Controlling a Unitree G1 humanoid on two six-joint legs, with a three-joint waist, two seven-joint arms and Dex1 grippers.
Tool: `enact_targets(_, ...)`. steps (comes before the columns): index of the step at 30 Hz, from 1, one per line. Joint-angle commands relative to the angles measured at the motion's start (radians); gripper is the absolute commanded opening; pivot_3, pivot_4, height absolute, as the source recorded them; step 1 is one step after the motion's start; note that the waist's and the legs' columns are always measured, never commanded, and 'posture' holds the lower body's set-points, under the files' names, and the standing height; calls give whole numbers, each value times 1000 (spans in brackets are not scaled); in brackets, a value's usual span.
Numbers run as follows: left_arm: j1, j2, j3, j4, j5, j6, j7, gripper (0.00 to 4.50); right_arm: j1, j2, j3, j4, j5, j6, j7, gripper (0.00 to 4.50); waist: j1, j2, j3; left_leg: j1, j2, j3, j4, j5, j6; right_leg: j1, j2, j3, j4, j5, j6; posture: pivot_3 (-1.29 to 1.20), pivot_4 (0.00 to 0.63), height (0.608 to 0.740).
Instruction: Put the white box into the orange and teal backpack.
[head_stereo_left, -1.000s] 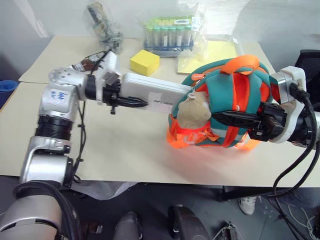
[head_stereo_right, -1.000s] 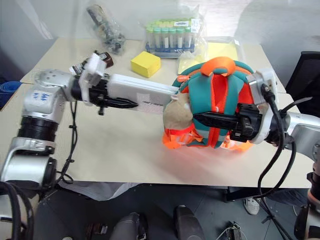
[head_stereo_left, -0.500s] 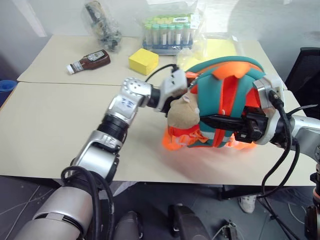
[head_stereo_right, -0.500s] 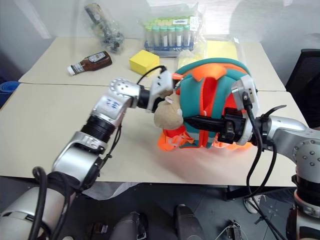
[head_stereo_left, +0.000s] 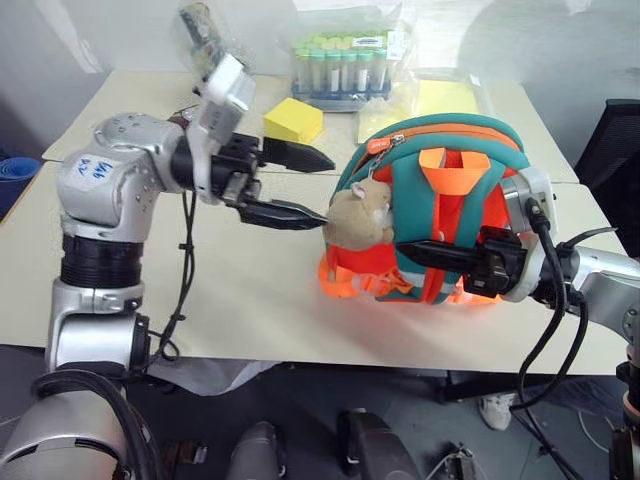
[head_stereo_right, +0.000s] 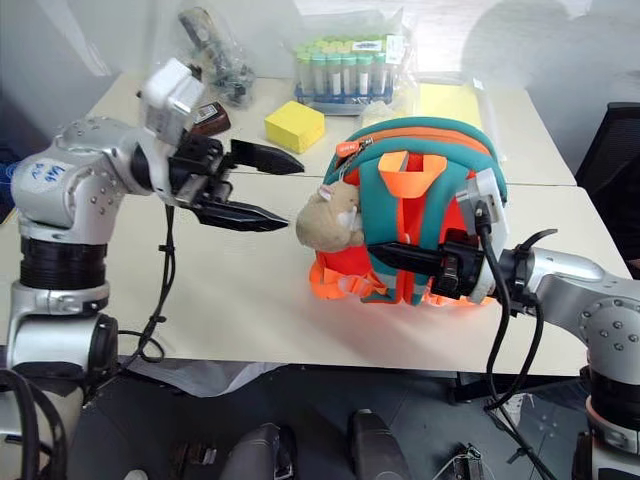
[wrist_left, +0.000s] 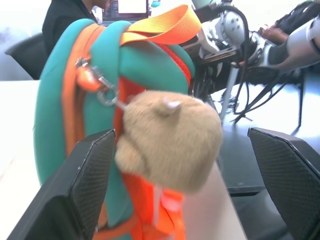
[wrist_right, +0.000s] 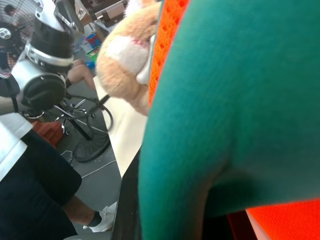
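Left gripper (head_stereo_left: 300, 185) hangs above the surface (head_stereo_left: 240, 290) w/ both black fingers spread wide, nothing between them, tips aimed at the orange and teal backpack (head_stereo_left: 440, 215) and just short of its tan plush toy (head_stereo_left: 360, 215). In left wrist view the plush toy sits between the two spread fingers (wrist_left: 75, 195) but further off, clipped to the zip pull on the backpack's side.

Right gripper (head_stereo_left: 420, 252) is clenched on the orange and teal backpack: fingers lie across the front at about strap height, holding it upright on the surface. Right wrist view is pressed right against the teal fabric.

Backpack stands near the front-right part of the surface, orange loop handle on top, orange webbing bunched at its base. White box can't be made out anywhere; whether it's inside the backpack can't be told.

Behind, on the far part of the surface: yellow block (head_stereo_left: 291, 120), rack of capped tubes in a clear bag (head_stereo_left: 340, 65), a 2nd clear bag w/ dark items (head_stereo_left: 205, 35), yellow sheets (head_stereo_left: 440, 100). Brown sauce bottle (head_stereo_right: 210, 117) lies partly behind the left arm.
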Motion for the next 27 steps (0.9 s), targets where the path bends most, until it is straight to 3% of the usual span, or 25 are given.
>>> enact_targets(1, 19, -17, -30, -67, 25, -41, 61, 4435, -1, 2, -29, -27, 29, -22, -9, 0, 0, 0, 0, 0, 0, 0, 0, 0, 0, 0, 0, 0, 0, 0, 0, 0, 150, 740)
enact_targets(5, 35, -49, -82, -68, 95, -106, 145, 4435, 0, 2, -35, -26, 42, -25, -20, 0, -4, 0, 0, 0, 1, 0, -1, 0, 0, 0, 1, 0, 0, 0, 0, 0, 150, 740)
enact_targets(8, 64, -96, -88, -88, 71, -95, 183, 4435, 0, 6, -37, -30, 56, -28, -31, 0, -2, 0, 0, 0, 1, 0, -1, 0, 0, 0, 1, 0, 0, 0, 0, 0, 150, 740)
enact_targets(11, 74, -114, -69, -94, 29, -64, 189, 3883, 8, 8, -31, -29, 46, -35, -32, 0, -2, 0, 0, 0, 1, 0, -1, 0, 0, 0, 1, 1, 0, 0, 0, 0, 150, 740)
enact_targets(14, 78, -113, -59, -95, 10, -47, 191, 2965, 15, 6, -28, -24, 31, -42, -28, 0, -3, 0, 0, 0, 1, 0, -1, 0, 0, 0, 1, 0, 0, 0, 0, 0, 150, 740)
enact_targets(21, 58, -91, -37, -63, 2, -49, 199, 1285, 24, -3, -23, -15, 4, -62, -19, 0, -2, 0, 0, 0, 1, 0, -1, 0, 0, 0, 1, 0, 0, 0, 0, 0, 150, 740)
enact_targets(24, 39, -22, -23, -20, 24, -66, 159, 579, 56, -13, -35, -29, -12, -69, -9, 0, -4, 0, 0, 0, 1, 0, -1, 0, 0, 0, 1, 0, 0, 0, 0, 0, 150, 740)
enact_targets(27, -3, 71, -9, 104, 61, -120, 103, 254, 88, -27, -67, -34, 3, -67, -1, 0, -6, 0, 0, 1, 1, 0, -1, 0, -1, 0, 2, 0, 0, 0, 0, 0, 150, 740)
